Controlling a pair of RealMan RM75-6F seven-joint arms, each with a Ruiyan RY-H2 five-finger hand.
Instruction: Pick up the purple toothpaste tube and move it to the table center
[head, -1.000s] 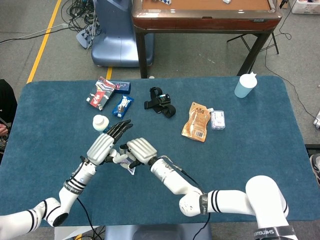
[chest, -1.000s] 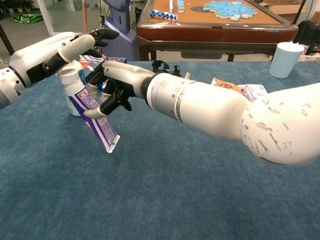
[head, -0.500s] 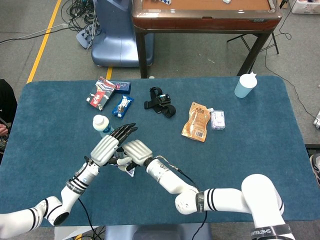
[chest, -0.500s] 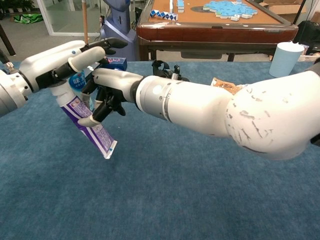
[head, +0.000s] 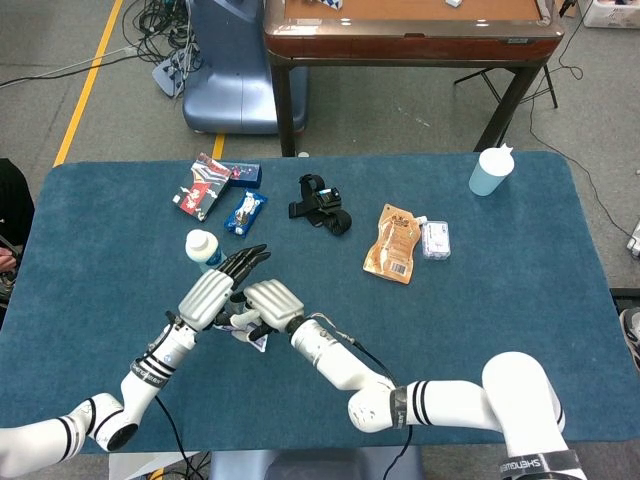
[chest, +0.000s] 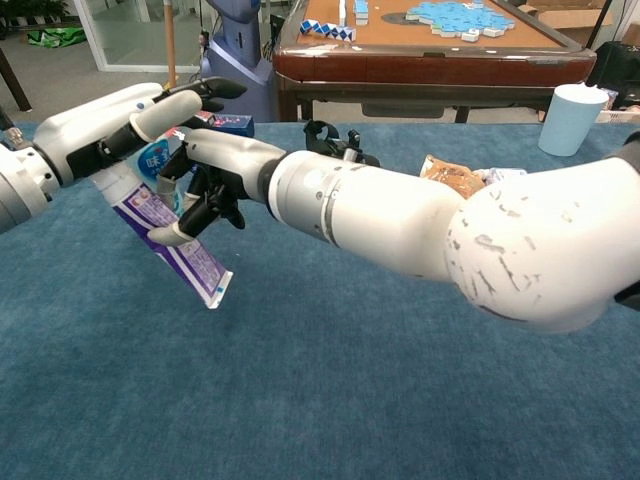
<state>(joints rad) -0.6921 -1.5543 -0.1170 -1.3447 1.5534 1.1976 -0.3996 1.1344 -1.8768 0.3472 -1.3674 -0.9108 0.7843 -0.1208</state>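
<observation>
The purple toothpaste tube (chest: 172, 247) has a white cap (head: 201, 243) and hangs tilted above the blue table (head: 480, 330), left of its middle, with its flat tail (head: 258, 341) lowest. My left hand (chest: 112, 128) is open over the cap end, fingers stretched along the top. My right hand (chest: 208, 178) reaches across from the right and curls its fingers round the tube's middle. In the head view the left hand (head: 210, 294) and the right hand (head: 272, 303) sit side by side over the tube and hide most of its body.
At the back left lie a red snack pack (head: 203, 187) and a blue packet (head: 245, 210). A black strap (head: 322, 203), an orange pouch (head: 392, 243) and a small white packet (head: 435, 239) lie mid-back. A pale blue cup (head: 490, 171) stands back right.
The tube has tipped further, its cap swinging left and down. The right hand has shifted a little left with it, and the left hand has sunk a little.
</observation>
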